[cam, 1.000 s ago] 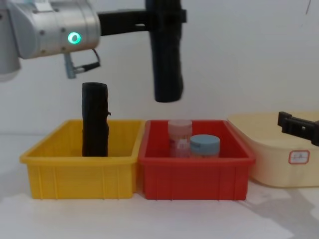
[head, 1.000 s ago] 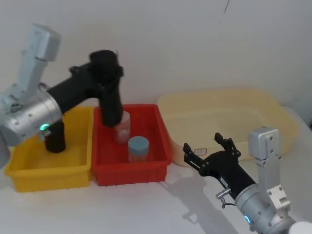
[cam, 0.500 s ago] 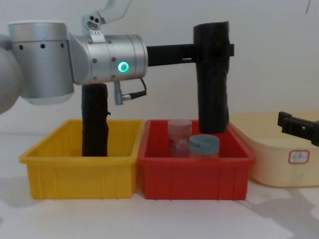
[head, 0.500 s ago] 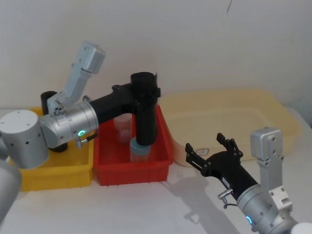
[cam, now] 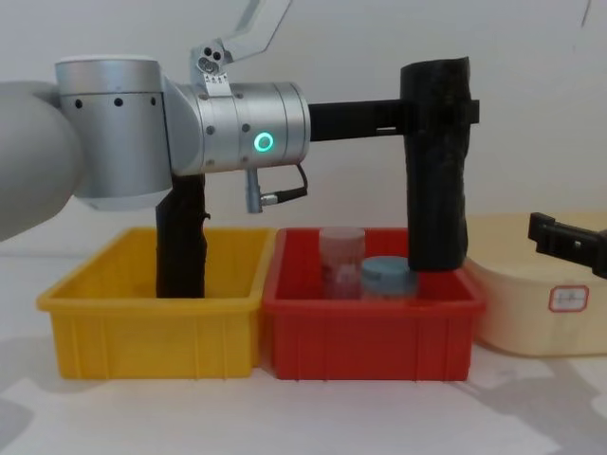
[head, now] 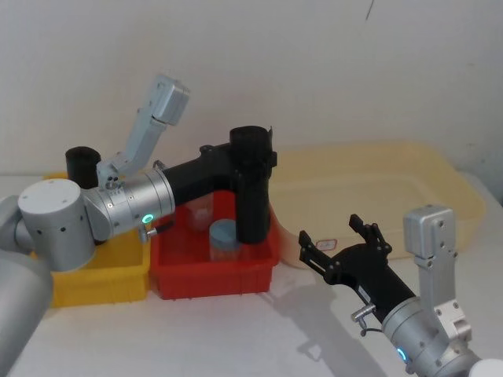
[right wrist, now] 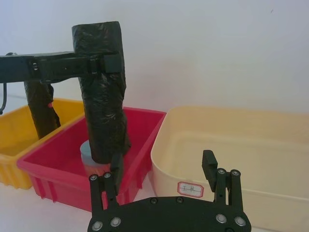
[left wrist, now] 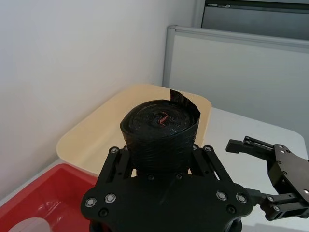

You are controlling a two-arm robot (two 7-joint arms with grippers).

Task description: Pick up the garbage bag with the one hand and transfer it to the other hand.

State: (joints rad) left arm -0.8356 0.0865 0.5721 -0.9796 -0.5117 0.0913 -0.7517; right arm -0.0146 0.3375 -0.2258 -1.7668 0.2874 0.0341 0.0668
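The garbage bag (head: 253,192) is a thick black crinkly roll held upright, its lower end hanging over the right side of the red bin (head: 212,280). My left gripper (head: 254,159) is shut on its upper part (cam: 436,112). The left wrist view looks down on the roll's top end (left wrist: 160,126) between the left gripper's fingers (left wrist: 115,157). My right gripper (head: 328,229) stands open in front of the cream tub, lower than the bag and to its right, apart from it. In the right wrist view the bag (right wrist: 102,101) hangs ahead of the open right gripper (right wrist: 162,160).
A slimmer black roll (cam: 180,245) stands in the yellow bin (cam: 152,332). The red bin (cam: 370,332) holds a clear jar (cam: 341,254) and a blue-lidded jar (cam: 387,273). A wide cream tub (head: 377,181) sits on the right.
My left arm has carried the garbage bag rightward, from over the red bin's left part to its right edge, nearer the right gripper. The right gripper has stayed in place, open.
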